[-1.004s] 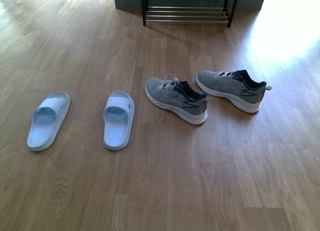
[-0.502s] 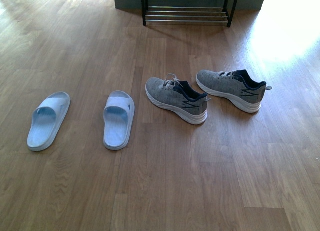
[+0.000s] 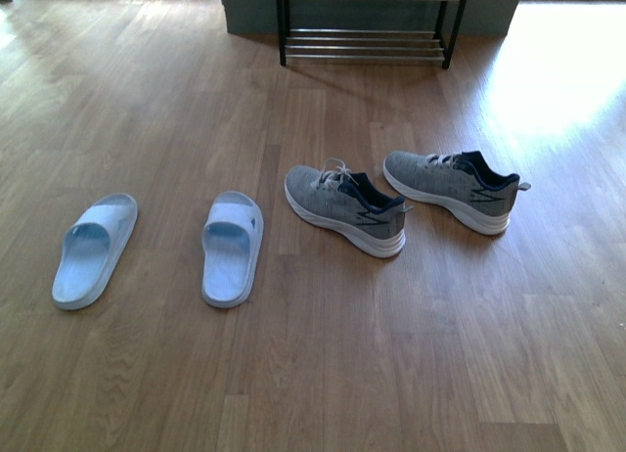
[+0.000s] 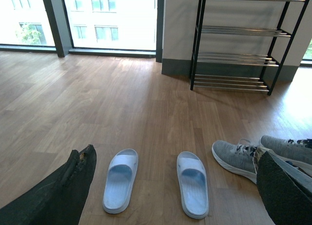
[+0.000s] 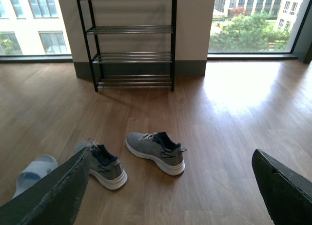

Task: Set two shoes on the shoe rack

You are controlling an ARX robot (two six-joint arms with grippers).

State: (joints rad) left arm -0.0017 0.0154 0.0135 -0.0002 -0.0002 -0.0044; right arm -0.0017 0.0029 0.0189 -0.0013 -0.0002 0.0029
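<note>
Front view takes in a broad light-brown wood-plank floor (image 3: 323, 374), sunlit at its far right, with neither arm in sight. At the far edge, against a white wall with a grey skirting board (image 3: 249, 17), stands the shoe rack (image 3: 362, 53), its black metal side frames carrying tiers of shiny silver rods; the wrist views show four tiers. All four shoes lie on the floor, well apart from the rack. Closest to it is the pair of grey knit lace-up sneakers with white soles and navy lining: the nearer sneaker (image 3: 344, 209) and the farther sneaker (image 3: 450, 191) stand upright on their soles just beside each other, not touching, toes angled leftward. Left of them are the two pale blue slide slippers, the outer slipper (image 3: 95, 249) and the inner slipper (image 3: 233, 247), roughly parallel, apart, toes pointing away from the robot. In the left wrist view the left gripper (image 4: 173, 154) is spread wide, its dark textured fingers (image 4: 58, 191) at the picture's edges, gripping nothing, high above the slippers. The right gripper (image 5: 170, 152) is likewise spread wide with nothing in its grey fingers (image 5: 48, 196), above the sneakers.
</note>
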